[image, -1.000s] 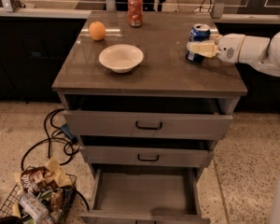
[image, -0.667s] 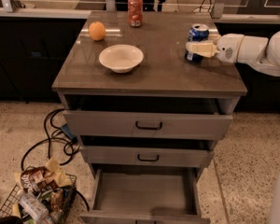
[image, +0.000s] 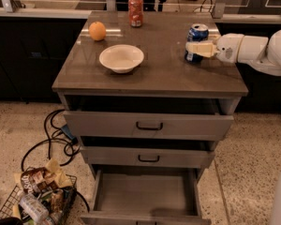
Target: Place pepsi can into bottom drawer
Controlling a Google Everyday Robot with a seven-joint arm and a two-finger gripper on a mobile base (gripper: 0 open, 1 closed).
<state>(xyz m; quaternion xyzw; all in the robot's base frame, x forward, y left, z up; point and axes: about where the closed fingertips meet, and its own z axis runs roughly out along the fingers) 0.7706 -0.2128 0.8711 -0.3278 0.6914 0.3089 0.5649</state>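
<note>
The pepsi can (image: 197,33), blue with a silver top, stands upright on the right side of the grey cabinet top (image: 154,74). My gripper (image: 196,49) reaches in from the right on a white arm, its cream fingers (image: 201,48) set around the can's lower half. The bottom drawer (image: 145,193) is pulled open below, its grey interior bare.
A red-orange soda can (image: 136,10) stands at the back of the top, an orange (image: 97,31) at the back left, a white bowl (image: 121,57) in the middle. Two upper drawers with black handles stand slightly open. Cables and a wire basket of rubbish (image: 37,196) lie on the floor at left.
The gripper and the can have shifted slightly to the left on the cabinet top. A person's foot has come into view behind the cabinet. Nothing else has moved.
</note>
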